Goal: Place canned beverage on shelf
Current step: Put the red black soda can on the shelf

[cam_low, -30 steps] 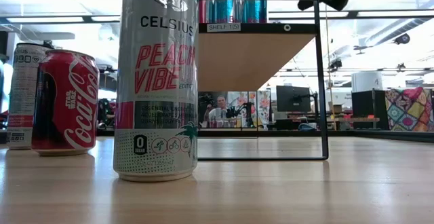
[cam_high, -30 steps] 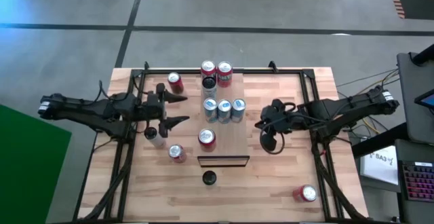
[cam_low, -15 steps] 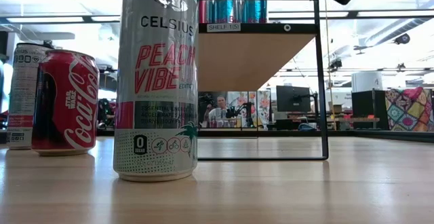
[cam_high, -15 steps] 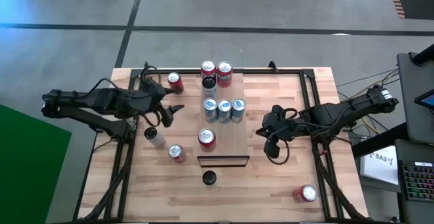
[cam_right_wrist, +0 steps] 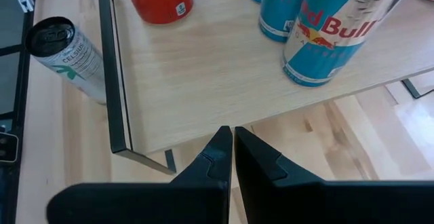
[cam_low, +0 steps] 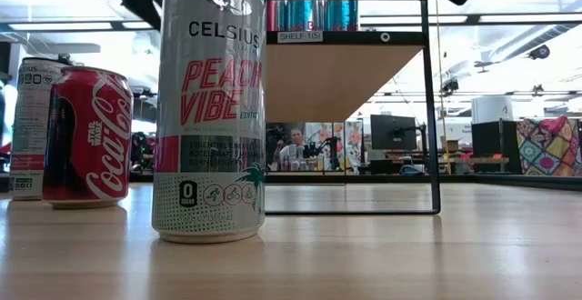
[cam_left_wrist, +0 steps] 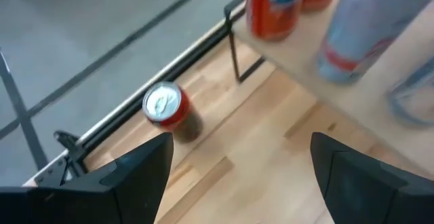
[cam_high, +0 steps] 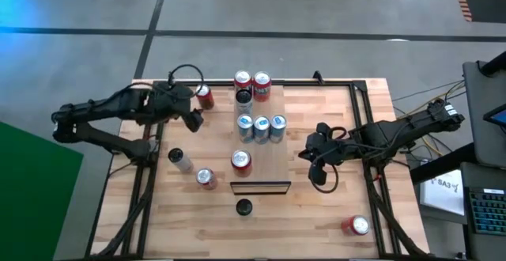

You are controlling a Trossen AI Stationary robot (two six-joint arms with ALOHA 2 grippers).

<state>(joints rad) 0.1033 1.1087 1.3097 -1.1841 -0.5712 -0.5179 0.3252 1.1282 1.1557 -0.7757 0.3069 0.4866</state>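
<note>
Now left hand (cam_high: 195, 119) nearer red can (cam_high: 205, 96)

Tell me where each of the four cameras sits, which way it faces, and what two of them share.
High view: overhead, straight down on the shelf, both arms showing.
Low view: at tabletop height, level across the table past a tall Celsius can; dark arm parts at the top.
Left wrist view: above a red can by the table edge, open left gripper in front.
Right wrist view: over the shelf's end, shut right gripper in front.
Shared: the Celsius can also shows in the right wrist view.
</note>
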